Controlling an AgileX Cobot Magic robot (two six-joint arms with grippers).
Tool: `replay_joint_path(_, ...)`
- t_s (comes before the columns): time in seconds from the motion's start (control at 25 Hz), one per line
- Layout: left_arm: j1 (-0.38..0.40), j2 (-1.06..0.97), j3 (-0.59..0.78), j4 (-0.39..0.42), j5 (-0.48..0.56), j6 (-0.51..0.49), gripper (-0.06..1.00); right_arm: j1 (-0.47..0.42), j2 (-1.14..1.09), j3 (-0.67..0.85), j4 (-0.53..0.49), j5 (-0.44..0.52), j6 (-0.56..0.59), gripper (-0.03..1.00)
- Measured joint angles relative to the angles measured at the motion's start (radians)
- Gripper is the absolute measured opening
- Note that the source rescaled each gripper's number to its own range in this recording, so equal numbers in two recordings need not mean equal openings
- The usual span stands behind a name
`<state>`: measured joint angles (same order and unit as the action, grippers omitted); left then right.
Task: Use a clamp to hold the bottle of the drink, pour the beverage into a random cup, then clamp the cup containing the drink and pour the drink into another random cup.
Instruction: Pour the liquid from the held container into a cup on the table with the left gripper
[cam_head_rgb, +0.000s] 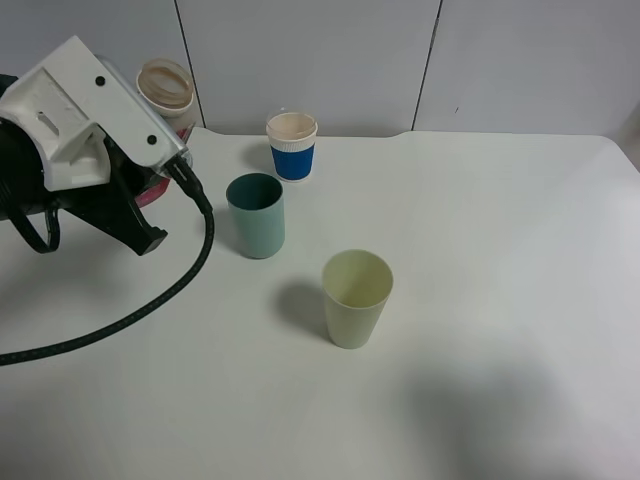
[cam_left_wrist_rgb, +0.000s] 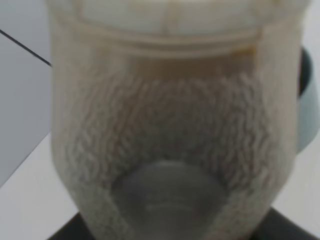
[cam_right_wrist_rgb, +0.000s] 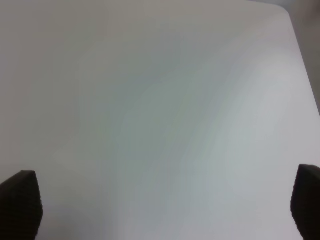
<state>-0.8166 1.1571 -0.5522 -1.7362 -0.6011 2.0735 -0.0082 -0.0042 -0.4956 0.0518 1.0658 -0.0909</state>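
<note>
The bottle is held in the air over the back left of the worktop, close to the wall. Its wide tan neck rises above the white camera housing of the left arm, and a strip of its pink-red label shows below that housing. Its base hangs clear of the worktop. The left claw is closed tight on the bottle's body. In the left wrist view the bottle fills almost the whole frame, blurred, its wall mottled grey-brown, with the dark claw parts at either side of its lower end. A black cable runs from the housing down across the worktop toward the near left edge. Just to the right of the arm stands the teal tumbler, upright, dark green inside. Behind it, nearer the wall, is a white paper cup with a blue sleeve, apart from the tumbler. In front and to the right, near the middle of the worktop, the pale yellow-green tumbler stands upright on its own, well apart from the other two cups. The right claw is spread wide over bare worktop, its two black fingertips at opposite edges of the right wrist view, with nothing held between them.
</note>
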Motion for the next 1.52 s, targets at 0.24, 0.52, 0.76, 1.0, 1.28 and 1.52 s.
replay_joint_path(0.24, -0.162, 0.038, 0.000, -0.007, -0.218, -0.048, 0.02, 0.000, 0.000, 0.000, 0.000, 0.000, 0.000, 1.00)
replay_joint_path(0.52, -0.237, 0.122, 0.000, -0.014, -0.277, -0.090, 0.02, 0.000, 0.000, 0.000, 0.000, 0.000, 0.000, 1.00)
replay_joint_path(0.76, -0.303, 0.207, -0.023, -0.017, -0.288, -0.104, 0.02, 0.000, 0.000, 0.000, 0.000, 0.000, 0.000, 1.00)
replay_joint_path(1.0, -0.396, 0.326, -0.079, -0.017, -0.309, -0.108, 0.02, 0.000, 0.000, 0.000, 0.000, 0.000, 0.000, 1.00)
replay_joint_path(1.28, -0.423, 0.424, -0.090, -0.018, -0.315, -0.108, 0.02, 0.000, 0.000, 0.000, 0.000, 0.000, 0.000, 1.00)
replay_joint_path(1.52, -0.424, 0.490, -0.158, -0.020, -0.317, -0.093, 0.02, 0.000, 0.000, 0.000, 0.000, 0.000, 0.000, 1.00)
